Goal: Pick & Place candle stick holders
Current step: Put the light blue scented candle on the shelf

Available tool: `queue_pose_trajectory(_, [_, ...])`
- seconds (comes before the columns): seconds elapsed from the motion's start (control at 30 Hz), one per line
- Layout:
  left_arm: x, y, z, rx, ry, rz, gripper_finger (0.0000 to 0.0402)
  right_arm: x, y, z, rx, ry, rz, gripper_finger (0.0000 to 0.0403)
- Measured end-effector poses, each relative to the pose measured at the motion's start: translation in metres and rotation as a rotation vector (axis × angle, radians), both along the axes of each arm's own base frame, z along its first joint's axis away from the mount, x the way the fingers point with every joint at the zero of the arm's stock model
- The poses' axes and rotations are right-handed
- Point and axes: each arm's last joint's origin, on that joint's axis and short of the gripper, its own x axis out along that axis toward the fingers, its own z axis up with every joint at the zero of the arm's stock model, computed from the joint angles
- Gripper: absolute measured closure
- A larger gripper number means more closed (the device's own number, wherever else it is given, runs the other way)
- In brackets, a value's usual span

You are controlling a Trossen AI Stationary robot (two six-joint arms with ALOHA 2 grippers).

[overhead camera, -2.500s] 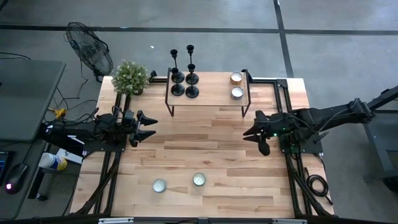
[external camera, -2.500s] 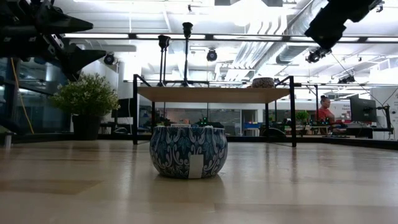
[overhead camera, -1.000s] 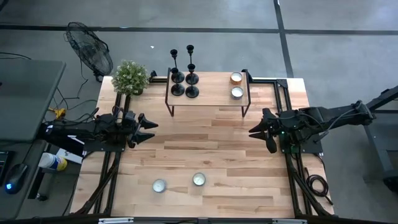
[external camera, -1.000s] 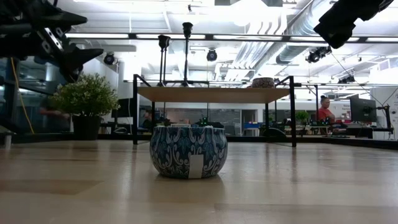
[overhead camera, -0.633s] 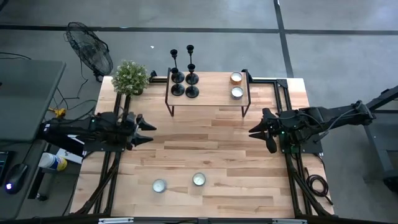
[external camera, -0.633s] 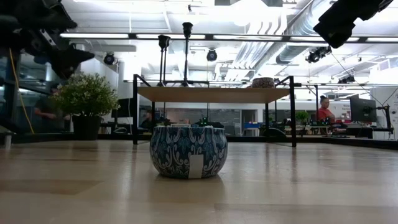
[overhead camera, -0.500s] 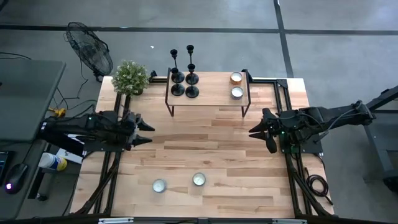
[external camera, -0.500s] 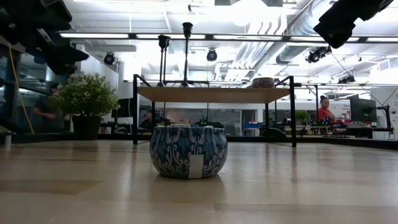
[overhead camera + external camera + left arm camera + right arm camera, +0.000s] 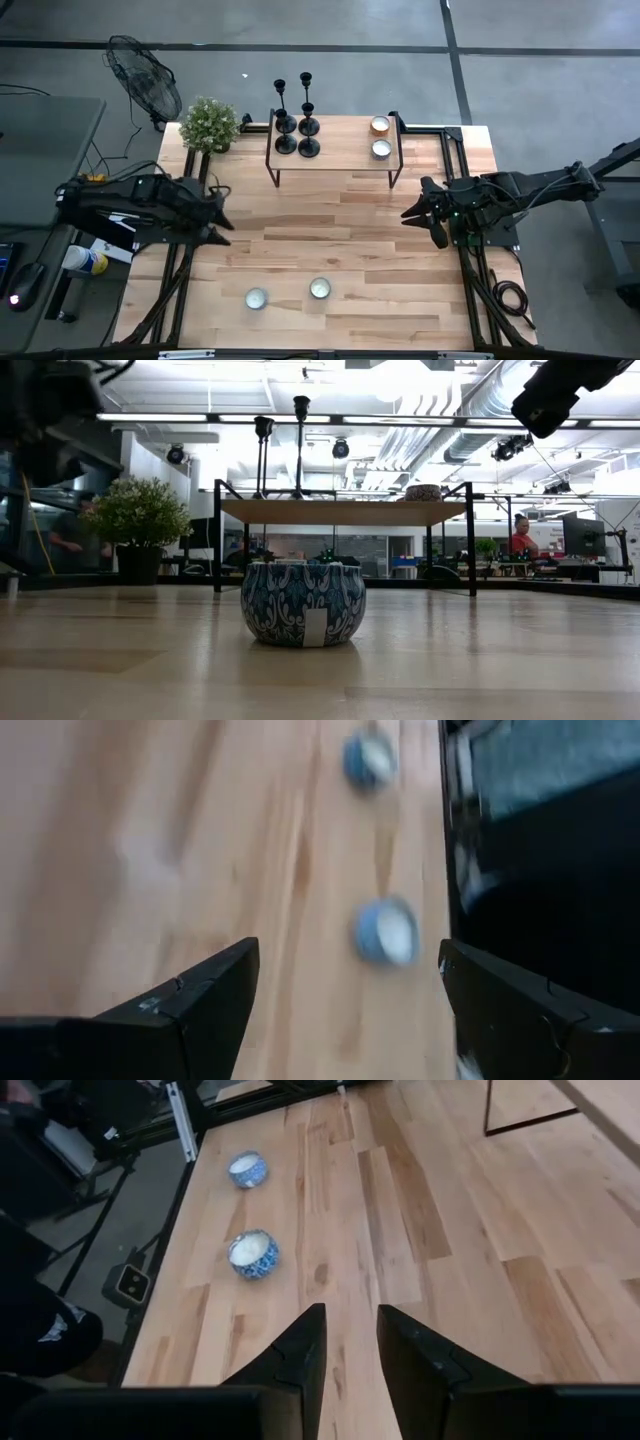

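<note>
1. The candle stick holders [image 9: 295, 120], four slim black ones, are seen standing close together at the left end of a raised shelf [image 9: 335, 160] at the far edge of the surface [image 9: 330, 245]; neither pincer is touching them.
2. The left pincer [image 9: 222, 213] is held above the surface's left edge, well apart from the shelf, its fingers [image 9: 190, 1010] spread wide with nothing between them.
3. The right pincer [image 9: 418, 213] is held over the right side, its fingers [image 9: 290, 1355] parted by a narrow gap and holding nothing.
4. Two blue patterned candle tins [image 9: 288, 293] are seen near the front edge.
5. Two small candle cups [image 9: 380, 137] sit on the shelf's right end, and a potted plant [image 9: 210, 125] stands at the far left corner.
</note>
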Motion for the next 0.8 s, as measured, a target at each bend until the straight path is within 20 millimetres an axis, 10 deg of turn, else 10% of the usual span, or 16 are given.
queue_pose_trajectory(0.33, [-0.005,-0.003,-0.011,-0.081,0.185,-0.059,0.0098,-0.003,0.0,-0.005,-0.006,0.065,0.009,0.0319])
queue_pose_trajectory(0.8, [0.041,-0.042,-0.027,0.012,0.301,-0.279,0.0098,-0.004,0.0,-0.006,-0.008,0.075,0.01,0.0319])
